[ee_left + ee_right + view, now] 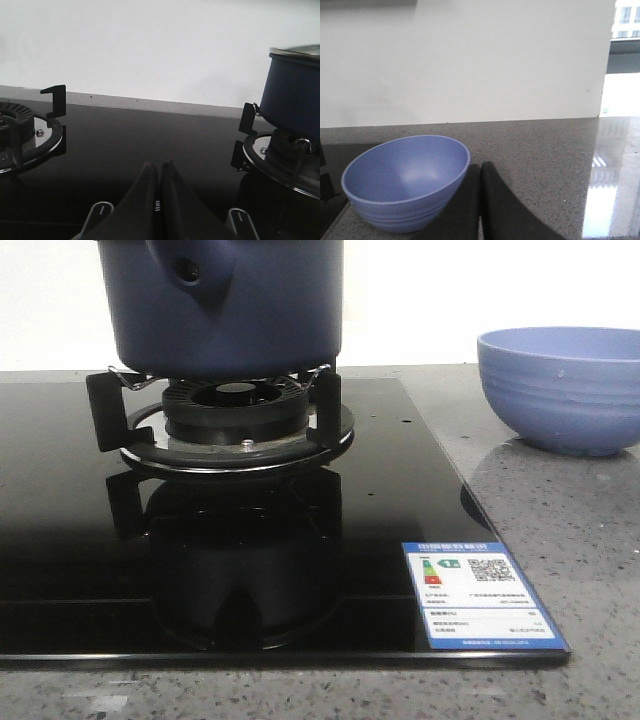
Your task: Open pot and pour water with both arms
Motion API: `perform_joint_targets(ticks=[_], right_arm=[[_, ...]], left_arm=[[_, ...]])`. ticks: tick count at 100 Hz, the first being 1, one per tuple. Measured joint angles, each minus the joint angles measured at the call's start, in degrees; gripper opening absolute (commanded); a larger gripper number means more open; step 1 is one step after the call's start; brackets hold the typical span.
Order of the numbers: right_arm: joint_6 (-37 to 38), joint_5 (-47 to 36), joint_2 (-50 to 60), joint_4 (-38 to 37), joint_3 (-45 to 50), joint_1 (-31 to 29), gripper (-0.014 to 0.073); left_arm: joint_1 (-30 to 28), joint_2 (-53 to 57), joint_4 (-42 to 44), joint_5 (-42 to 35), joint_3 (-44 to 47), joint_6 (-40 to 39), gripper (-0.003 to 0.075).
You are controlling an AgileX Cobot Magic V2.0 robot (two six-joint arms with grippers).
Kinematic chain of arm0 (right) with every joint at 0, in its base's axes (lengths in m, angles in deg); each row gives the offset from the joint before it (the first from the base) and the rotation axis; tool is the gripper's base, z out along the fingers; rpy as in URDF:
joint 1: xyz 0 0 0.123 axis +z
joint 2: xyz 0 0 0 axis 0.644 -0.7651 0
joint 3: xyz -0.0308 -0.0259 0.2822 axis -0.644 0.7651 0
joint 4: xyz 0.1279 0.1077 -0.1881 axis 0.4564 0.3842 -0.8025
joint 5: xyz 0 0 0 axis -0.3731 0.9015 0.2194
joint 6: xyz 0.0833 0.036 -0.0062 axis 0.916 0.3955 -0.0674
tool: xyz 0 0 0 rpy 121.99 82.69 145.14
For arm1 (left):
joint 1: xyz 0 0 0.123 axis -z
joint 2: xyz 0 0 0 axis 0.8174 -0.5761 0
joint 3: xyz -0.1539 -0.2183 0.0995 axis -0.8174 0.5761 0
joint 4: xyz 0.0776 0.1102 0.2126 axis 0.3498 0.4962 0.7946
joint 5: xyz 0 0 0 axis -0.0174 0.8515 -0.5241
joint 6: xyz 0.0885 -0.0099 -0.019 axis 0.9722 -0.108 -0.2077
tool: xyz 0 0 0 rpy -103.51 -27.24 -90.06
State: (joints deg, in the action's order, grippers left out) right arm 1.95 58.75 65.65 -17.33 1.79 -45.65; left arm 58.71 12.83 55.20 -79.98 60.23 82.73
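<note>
While the pot (225, 305) sits on the burner grate (225, 425) near the far side of the black glass hob (250, 570), its upper part is cut off by the top of the front view, so that view does not show its rim. A tapered side stub with a round hole (188, 272) faces the camera. In the left wrist view the pot (295, 92) shows a pale metallic rim at its top edge; whether that is a lid cannot be told. The glass runs wide and bare between this burner and a second burner (25, 132), and its front and right edges meet a speckled grey counter (560, 540). A blue-bordered energy label (478, 592) sits at the hob's near right corner.

On the counter to the right, well apart from the pot, stands a periwinkle bowl (562, 388), just off the glass edge. Its inside (405, 172) looks empty. Beyond it the counter stretches open to a pale wall.

Neither arm shows in the front view. The left gripper (159, 172) hangs over the bare glass between the two burners, fingers pressed together and holding nothing. The right gripper (480, 172) lies low over the counter just beside the bowl, its fingers likewise closed against each other with nothing between them; whether it touches the bowl cannot be told.
</note>
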Motion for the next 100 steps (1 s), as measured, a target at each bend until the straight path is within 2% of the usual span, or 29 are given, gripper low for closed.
perform_joint_targets(ticks=[12,30,41,63,100], right_arm=[[4.17,-5.67,0.58,-4.24,5.88,0.52,-0.0063],[5.09,-6.8,6.36,-5.48,14.33,3.64,-0.0063],[5.09,-5.19,8.72,-5.72,14.44,3.75,-0.0063],[5.12,4.11,9.03,-6.4,14.44,3.75,-0.0063],[5.33,5.3,9.03,-6.65,14.44,3.75,-0.0063]], left_arm=[[0.0,0.0,0.0,0.0,0.0,0.0,-0.002],[0.0,0.0,0.0,0.0,0.0,0.0,-0.002],[0.0,0.0,0.0,0.0,0.0,0.0,-0.002],[0.0,0.0,0.0,0.0,0.0,0.0,-0.002],[0.0,0.0,0.0,0.0,0.0,0.0,-0.002]])
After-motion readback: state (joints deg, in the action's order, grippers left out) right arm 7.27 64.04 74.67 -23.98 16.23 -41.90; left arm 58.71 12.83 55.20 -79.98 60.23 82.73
